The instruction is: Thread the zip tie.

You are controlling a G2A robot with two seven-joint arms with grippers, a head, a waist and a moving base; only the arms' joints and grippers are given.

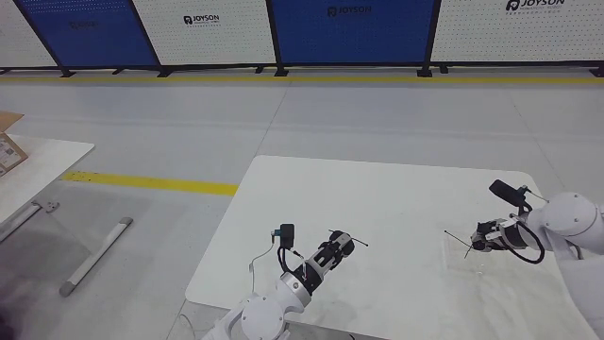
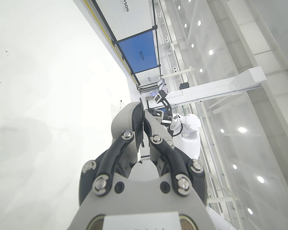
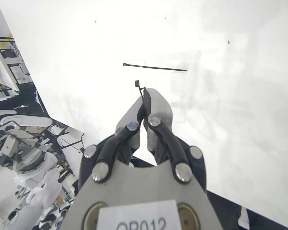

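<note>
Fingers (image 2: 124, 123) of the left gripper (image 2: 142, 107) are pressed together well above the table (image 1: 377, 198), close to its near edge. In the top view a thin black strip (image 1: 360, 241) pokes out past the tips. They seem to pinch it, though the wrist view does not make that plain. Farther out and well apart to the right, the right gripper (image 3: 144, 91) is clamped on the zip tie (image 3: 137, 83) just behind its head, which stands clear of the pads. A second zip tie (image 3: 156, 67) lies flat on the table just beyond those tips, not touching them.

Judging from this, the step in hand is grasp and presentation: each gripper has its piece and nothing is threaded yet. The next move calls for bringing the two grippers together over the middle of the table. A pointed tail must then be lined up with the slot in the head, a fine aim that tolerates little tilt.

Room is generous between the arms and toward the far edge. The left arm has little margin at the near edge, and the second zip tie sits in the right gripper's forward path.
</note>
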